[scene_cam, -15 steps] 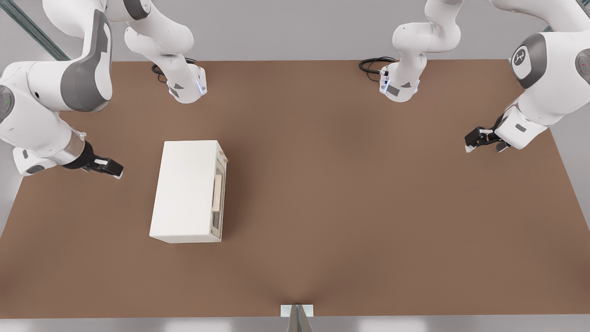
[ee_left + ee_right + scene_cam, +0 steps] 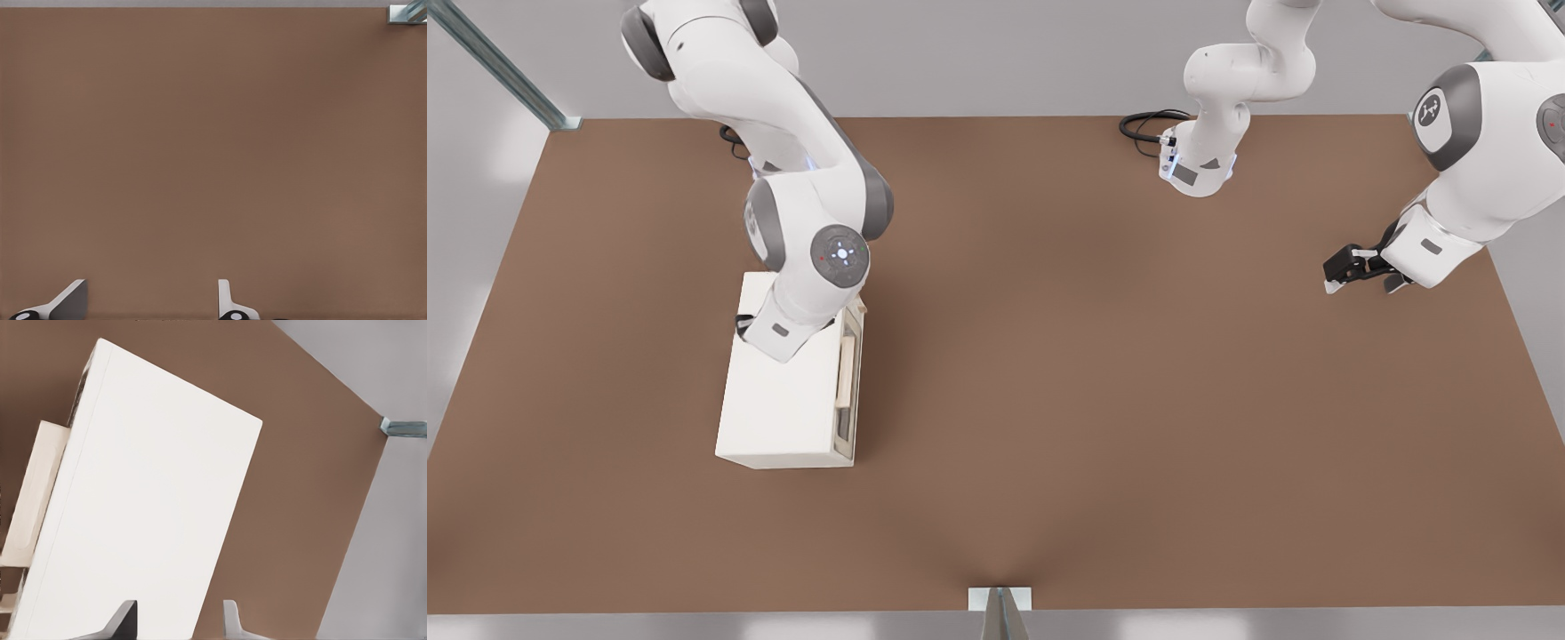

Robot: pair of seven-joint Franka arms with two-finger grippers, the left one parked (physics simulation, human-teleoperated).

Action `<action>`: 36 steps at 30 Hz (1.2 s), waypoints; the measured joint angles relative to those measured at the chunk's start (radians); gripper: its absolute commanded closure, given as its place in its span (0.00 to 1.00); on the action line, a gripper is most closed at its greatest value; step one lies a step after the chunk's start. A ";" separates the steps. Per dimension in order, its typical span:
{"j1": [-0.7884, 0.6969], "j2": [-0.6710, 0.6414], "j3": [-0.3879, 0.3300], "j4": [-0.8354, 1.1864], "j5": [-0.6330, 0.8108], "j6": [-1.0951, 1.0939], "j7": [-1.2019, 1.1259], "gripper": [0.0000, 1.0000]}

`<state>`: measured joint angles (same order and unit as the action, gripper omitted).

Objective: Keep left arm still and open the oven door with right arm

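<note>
Brown tabletop [image 2: 1103, 373] carries the oven [image 2: 783, 409] toward the front view's left. Its oven door [image 2: 851, 382] is closed, facing the front view's right. Above the oven's top, the gripper [image 2: 179, 620] hovers with fingers spread, holding nothing.

Brown surface [image 2: 1103, 373], cream-white oven [image 2: 783, 418] standing on it toward the front view's left, its door [image 2: 852, 391] facing the front view's right, gripper [image 2: 177, 620] above the oven, fingers apart
</note>
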<state>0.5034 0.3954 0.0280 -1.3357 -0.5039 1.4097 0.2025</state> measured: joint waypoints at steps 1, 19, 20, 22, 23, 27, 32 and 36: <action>0.020 0.005 0.000 0.001 -0.010 -0.004 0.019 0.61; 0.212 0.253 -0.017 0.148 -0.184 0.058 0.366 0.89; 0.213 0.258 -0.017 0.148 -0.200 0.063 0.380 0.89; 0.213 0.267 -0.017 0.147 -0.229 0.070 0.404 0.89; 0.213 0.272 -0.017 0.145 -0.240 0.072 0.416 0.89; 0.212 0.296 -0.018 0.140 -0.263 0.076 0.456 0.88; 0.211 0.308 -0.017 0.114 -0.271 0.047 0.493 0.88; 0.203 0.345 -0.017 0.103 -0.270 0.011 0.518 0.88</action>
<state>0.7064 0.7406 0.0110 -1.2329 -0.7740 1.4211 0.7200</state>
